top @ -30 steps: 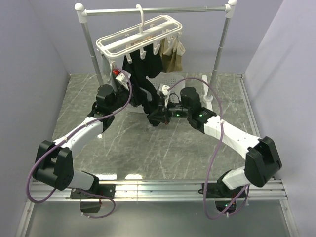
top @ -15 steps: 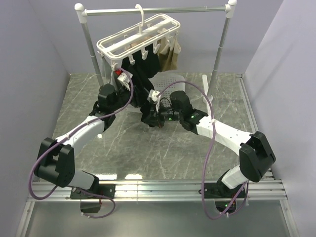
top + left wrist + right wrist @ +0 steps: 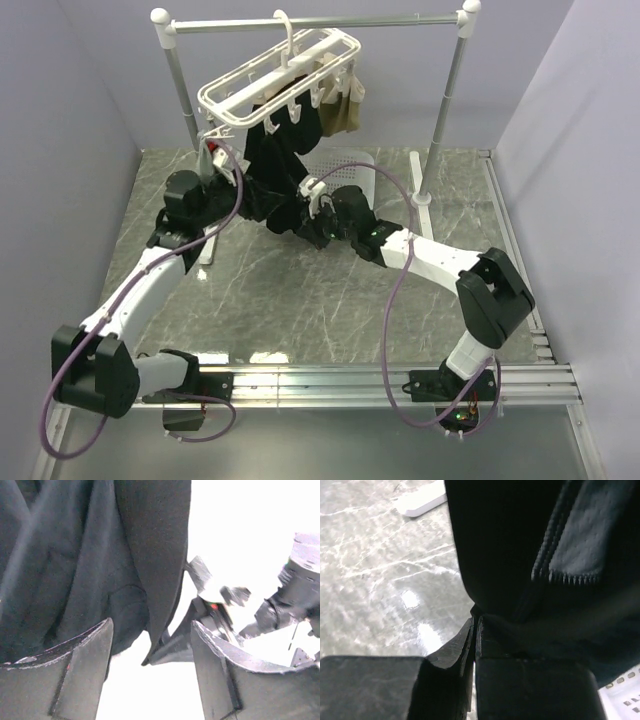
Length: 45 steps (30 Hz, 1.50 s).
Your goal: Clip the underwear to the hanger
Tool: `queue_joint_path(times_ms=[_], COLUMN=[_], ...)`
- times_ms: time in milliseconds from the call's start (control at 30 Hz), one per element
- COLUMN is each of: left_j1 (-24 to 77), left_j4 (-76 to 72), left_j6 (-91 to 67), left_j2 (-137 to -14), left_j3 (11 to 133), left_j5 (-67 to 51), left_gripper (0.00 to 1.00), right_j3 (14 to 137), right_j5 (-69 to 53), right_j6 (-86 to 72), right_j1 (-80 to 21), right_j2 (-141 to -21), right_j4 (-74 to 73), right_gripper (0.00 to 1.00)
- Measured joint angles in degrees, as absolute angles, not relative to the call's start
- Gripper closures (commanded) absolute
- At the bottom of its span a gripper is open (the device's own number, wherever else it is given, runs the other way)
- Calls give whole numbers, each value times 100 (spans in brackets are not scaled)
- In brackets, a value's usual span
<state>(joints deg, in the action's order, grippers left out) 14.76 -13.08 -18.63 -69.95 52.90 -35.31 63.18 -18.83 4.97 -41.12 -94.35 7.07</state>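
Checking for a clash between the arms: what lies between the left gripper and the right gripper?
The underwear, hanging between them in the top view. The right gripper is shut on it; the left gripper stands open, holding nothing.

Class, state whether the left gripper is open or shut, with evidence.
Open: the left gripper has its fingers wide apart in its wrist view, pinching nothing; the underwear hangs beyond.

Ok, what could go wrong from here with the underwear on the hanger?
The right gripper is shut on the underwear, which hangs from the tilted hanger; a pull could drag it loose or tip the hanger further. The open left gripper is close to the fabric and might snag it.
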Motion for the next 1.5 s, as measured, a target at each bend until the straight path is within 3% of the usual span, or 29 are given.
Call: queue_joint_path(times_ms=[167, 333, 633, 800, 1500], left_j1=[1166, 954, 873, 869, 847], left_j4=[-884, -657, -600, -609, -716], left_j6=[-1584, -1428, -980, -655, 193], left_j2=[-6613, -6440, -6368, -6346, -6346], left_j3=[5212, 5100, 5002, 4982, 4875], left_j5=[-3782, -3920, -4195, -4410, -5035], left_gripper=[29, 29, 28, 28, 27], right_j3=[6606, 6810, 6941, 6938, 6622], right_j5=[-1780, -1761, -1839, -1846, -1726], right_j6=[384, 301, 370, 523, 714], right_j1=[-4112, -4112, -4112, -4112, -4049], right_j2=[-9710, -9813, -9815, -9719, -8862], right_j4=[727, 714, 628, 467, 342], right_gripper=[100, 83, 71, 58, 36])
